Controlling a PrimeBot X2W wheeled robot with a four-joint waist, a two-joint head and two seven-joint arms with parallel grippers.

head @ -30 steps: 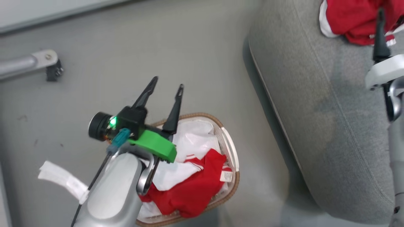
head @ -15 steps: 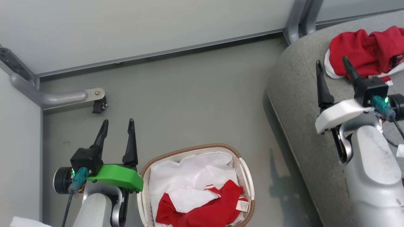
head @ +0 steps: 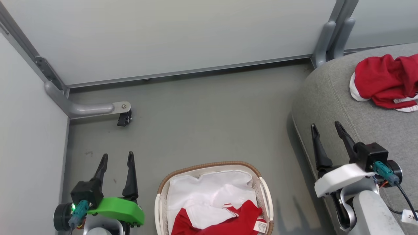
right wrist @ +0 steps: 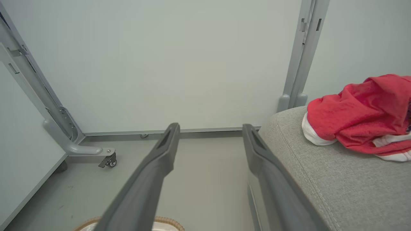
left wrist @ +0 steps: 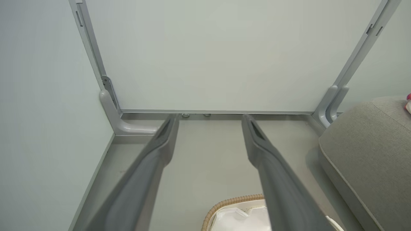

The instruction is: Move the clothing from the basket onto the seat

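Note:
A red garment (head: pixel 385 80) with white trim lies bunched on the grey seat (head: pixel 329 88) at the right, also seen in the right wrist view as the red garment (right wrist: pixel 359 112) on the seat (right wrist: pixel 321 179). Another red garment (head: pixel 225 223) with a small white label sits in the basket (head: pixel 209 165) at the bottom centre, over the white liner (head: pixel 209 192). My left gripper (head: pixel 117 158) stands open and empty left of the basket. My right gripper (head: pixel 326 126) is open and empty over the seat's left edge.
Grey partition walls enclose the grey floor (head: pixel 202 114). A metal foot with a caster (head: pixel 122 117) juts out at the left. An upright post (head: pixel 329 36) stands by the seat's far corner.
The head camera has lifted and pulled back, so the whole picture shifted down. Both arms have drawn back towards the bottom corners; the left gripper has left the basket, the right has withdrawn from the garment.

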